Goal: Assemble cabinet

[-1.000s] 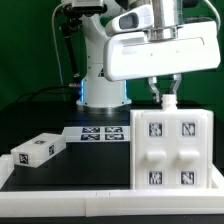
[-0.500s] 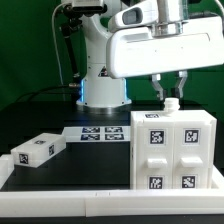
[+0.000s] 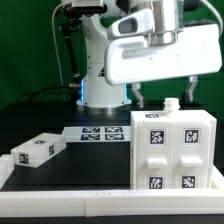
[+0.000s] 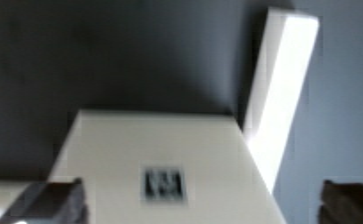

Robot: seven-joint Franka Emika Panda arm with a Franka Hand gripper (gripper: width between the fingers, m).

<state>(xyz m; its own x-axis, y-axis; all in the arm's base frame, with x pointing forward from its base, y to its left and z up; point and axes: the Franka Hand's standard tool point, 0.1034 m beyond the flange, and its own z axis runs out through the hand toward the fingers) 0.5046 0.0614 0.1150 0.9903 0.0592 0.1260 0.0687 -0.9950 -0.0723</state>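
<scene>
The cabinet (image 3: 170, 150) is a large white box with several marker tags on its front, standing at the exterior view's right. A small white knob (image 3: 171, 103) sticks up from its top. My gripper (image 3: 163, 93) hovers just above that top, open and empty, with its fingers (image 3: 137, 97) spread to either side of the knob. In the wrist view the cabinet's white back side with one blurred tag lies below the gripper (image 4: 199, 205), and a dark fingertip (image 4: 45, 203) shows at each side. A smaller white tagged block (image 3: 36, 150) lies on the table at the exterior view's left.
The marker board (image 3: 98, 132) lies flat on the black table between the block and the cabinet. The robot's base (image 3: 103, 90) stands behind it. A white ledge (image 3: 70, 195) runs along the table's front edge. A bright white strip (image 4: 284, 80) crosses the wrist view.
The fingers, close together around the knob on the cabinet's top a second ago, have spread wide apart. The gripper has lowered slightly.
</scene>
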